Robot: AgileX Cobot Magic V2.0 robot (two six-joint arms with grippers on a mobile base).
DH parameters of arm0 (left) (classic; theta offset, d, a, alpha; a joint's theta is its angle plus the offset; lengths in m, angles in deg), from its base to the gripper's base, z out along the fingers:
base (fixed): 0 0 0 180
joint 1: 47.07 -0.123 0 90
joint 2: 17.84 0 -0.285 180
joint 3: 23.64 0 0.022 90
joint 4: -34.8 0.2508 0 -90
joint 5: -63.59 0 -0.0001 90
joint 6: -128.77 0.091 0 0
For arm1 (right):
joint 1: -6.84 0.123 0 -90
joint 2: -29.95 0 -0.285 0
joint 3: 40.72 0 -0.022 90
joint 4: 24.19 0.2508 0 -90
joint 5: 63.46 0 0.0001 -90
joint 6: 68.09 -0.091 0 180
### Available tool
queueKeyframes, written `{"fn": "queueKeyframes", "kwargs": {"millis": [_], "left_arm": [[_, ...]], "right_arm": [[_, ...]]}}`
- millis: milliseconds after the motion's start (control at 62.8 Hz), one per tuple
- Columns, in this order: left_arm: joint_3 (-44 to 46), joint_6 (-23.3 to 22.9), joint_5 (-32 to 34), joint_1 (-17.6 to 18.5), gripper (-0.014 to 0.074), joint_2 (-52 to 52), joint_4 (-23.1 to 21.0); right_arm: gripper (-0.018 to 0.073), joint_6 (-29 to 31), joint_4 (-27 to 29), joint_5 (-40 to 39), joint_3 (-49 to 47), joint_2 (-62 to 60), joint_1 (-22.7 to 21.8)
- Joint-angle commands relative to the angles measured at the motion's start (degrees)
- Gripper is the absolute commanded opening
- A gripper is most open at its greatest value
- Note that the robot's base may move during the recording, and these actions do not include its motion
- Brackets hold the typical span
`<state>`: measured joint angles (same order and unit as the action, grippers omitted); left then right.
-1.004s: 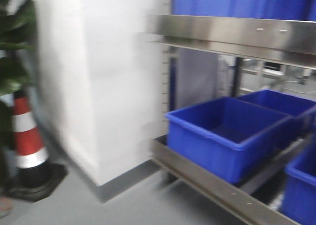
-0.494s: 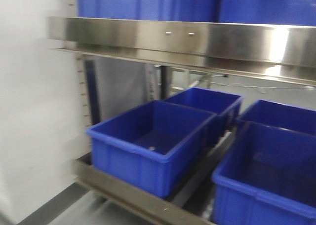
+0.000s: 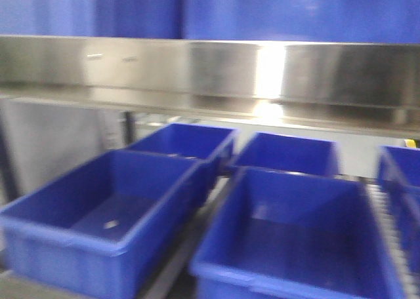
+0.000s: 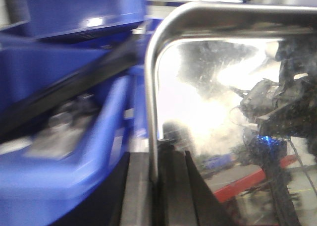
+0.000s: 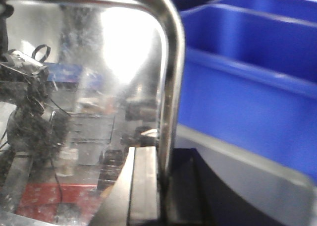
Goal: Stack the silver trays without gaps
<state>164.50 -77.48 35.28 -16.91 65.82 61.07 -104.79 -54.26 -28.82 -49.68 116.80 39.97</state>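
In the left wrist view a silver tray (image 4: 223, 102) with a shiny mirror-like bottom fills the right side. My left gripper (image 4: 156, 174) is shut on its left rim, one finger on each side of the rim. In the right wrist view the same kind of silver tray (image 5: 99, 77) fills the left side. My right gripper (image 5: 163, 179) is shut on its right rim. The tray is held clear of the rack, next to the blue bins. In the front view no tray and no gripper shows.
A steel rack stands ahead with a long steel shelf panel (image 3: 210, 69) across the top. Below it sit several open blue bins (image 3: 295, 240) in two rows. More blue bins sit above the panel. Blue bins (image 5: 257, 67) lie close beside each wrist.
The front view has swung to the right: the white wall and the traffic cone have left the picture, and the rack with its blue bins now fills it.
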Motion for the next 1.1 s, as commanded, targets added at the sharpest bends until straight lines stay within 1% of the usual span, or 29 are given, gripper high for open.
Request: {"fn": "queueKeyframes", "kwargs": {"millis": [0,1083], "left_arm": [[0.47,0.12,5.79,1.53,-0.0013,0.09,-1.26],[0.47,0.12,5.79,1.53,-0.0013,0.09,-1.26]], "right_arm": [[-0.0080,1.25,0.44,-28.22,-0.58,-0.08,1.25],[-0.0080,1.25,0.44,-28.22,-0.58,-0.08,1.25]]}}
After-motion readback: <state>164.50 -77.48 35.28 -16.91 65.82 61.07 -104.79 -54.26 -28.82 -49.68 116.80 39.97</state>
